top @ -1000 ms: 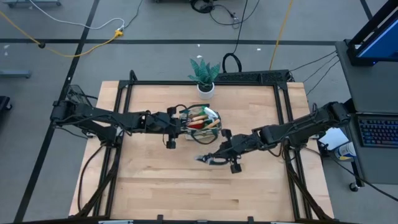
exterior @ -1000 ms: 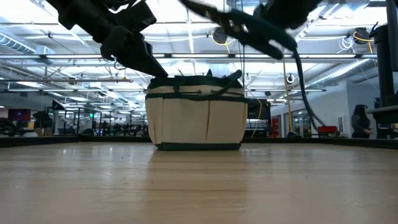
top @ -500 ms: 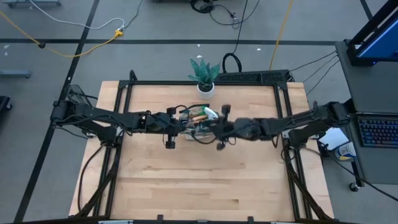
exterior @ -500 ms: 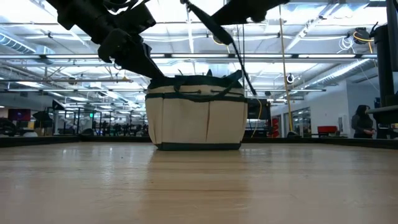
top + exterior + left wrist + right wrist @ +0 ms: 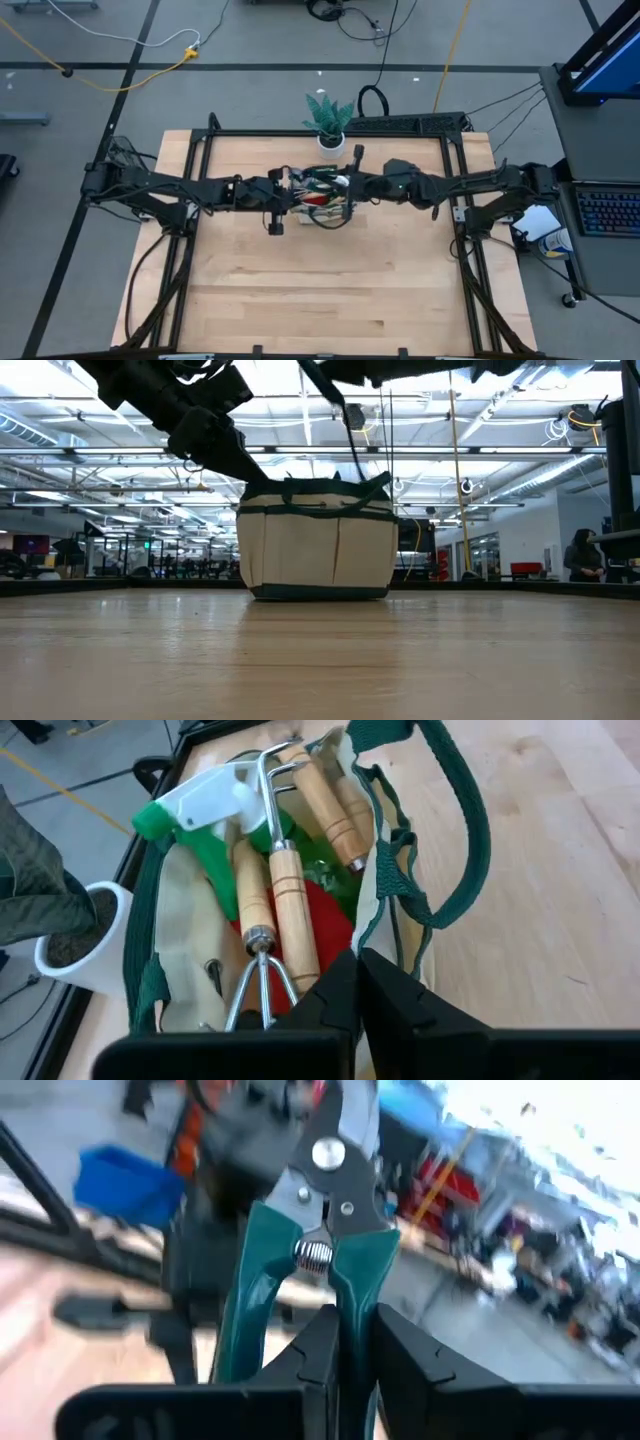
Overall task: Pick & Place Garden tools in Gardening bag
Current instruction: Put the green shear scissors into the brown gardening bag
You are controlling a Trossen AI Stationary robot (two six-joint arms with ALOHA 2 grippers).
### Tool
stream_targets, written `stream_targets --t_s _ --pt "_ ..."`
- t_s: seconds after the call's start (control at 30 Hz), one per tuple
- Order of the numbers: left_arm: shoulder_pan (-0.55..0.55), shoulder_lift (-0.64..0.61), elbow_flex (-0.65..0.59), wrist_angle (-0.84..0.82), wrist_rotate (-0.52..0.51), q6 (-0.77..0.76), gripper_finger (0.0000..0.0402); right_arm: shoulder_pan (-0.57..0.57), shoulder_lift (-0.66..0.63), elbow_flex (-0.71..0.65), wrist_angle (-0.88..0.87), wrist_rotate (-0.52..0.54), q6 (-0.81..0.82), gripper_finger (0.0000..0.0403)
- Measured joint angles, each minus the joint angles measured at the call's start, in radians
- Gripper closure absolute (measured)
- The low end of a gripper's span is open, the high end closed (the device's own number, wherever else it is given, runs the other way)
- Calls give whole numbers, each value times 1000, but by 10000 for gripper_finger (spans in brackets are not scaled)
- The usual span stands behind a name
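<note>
Since the earlier frame, the right claw point(image 5: 345, 1342) had been swung from the near counter point(image 5: 300, 290) to above the gardening bag point(image 5: 316, 538), clamped on the pruning shears point(image 5: 318, 1240). The left claw point(image 5: 358, 982) was closed on the bag's rim. The shears were judged stiff, heavy-bladed, and best gripped by their handles.

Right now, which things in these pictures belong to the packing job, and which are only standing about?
Belong to the job:
- gardening bag
- pruning shears, held in the right pincer
- wooden-handled rakes, green spray bottle and red glove, all inside the bag
- left pincer, shut on the bag's rim

Only standing about:
- potted plant
</note>
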Motion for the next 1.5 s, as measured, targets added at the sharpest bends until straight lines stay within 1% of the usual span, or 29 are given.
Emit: stream_targets --t_s 0.13,0.23,0.33,0.4,0.5,0.6,0.7,0.83,0.93,1.03,1.1,1.13,1.23,1.3,1.37,1.43,1.5 --pt "10 0 0 1 0 -7 395 -3 -3 -1 140 -68 -15 365" --pt "9 0 0 -5 1 -8 388 -2 -3 1 107 -71 -22 365" --pt "5 0 0 -5 1 -11 395 -6 43 2 59 -37 13 365" --pt "4 0 0 -5 4 -19 397 -7 77 -1 30 6 21 365" --pt "3 0 0 -10 -1 -43 389 -7 107 0 30 102 -41 365" --pt "0 -4 0 -34 0 -53 392 -7 110 2 -31 212 -68 365" --pt "1 -11 0 -51 -4 -53 397 -9 111 1 -107 222 -67 365" --pt "1 -10 0 -53 -30 -52 388 -5 109 1 -190 214 -54 365" --pt "1 -10 0 -57 -32 -52 395 -7 110 1 -274 219 -48 365" --pt "1 -10 0 -57 -34 -52 395 -3 110 0 -303 246 -53 365" --pt "1 -10 0 -56 -34 -52 388 3 103 0 -276 308 -97 365" --pt "1 -10 0 -57 -34 -52 385 7 102 0 -232 341 -133 365" --pt "1 -10 0 -56 -34 -54 386 14 102 0 -8 406 -190 365" --pt "1 -10 0 -56 -35 -56 395 18 101 0 163 386 -176 365" --pt "1 -10 0 -54 -35 -58 397 19 98 1 287 328 -115 365" --pt "1 -10 0 -52 -35 -60 390 18 98 1 344 261 -16 365" --pt "1 -10 0 -43 -35 -57 384 13 99 1 355 211 84 365"
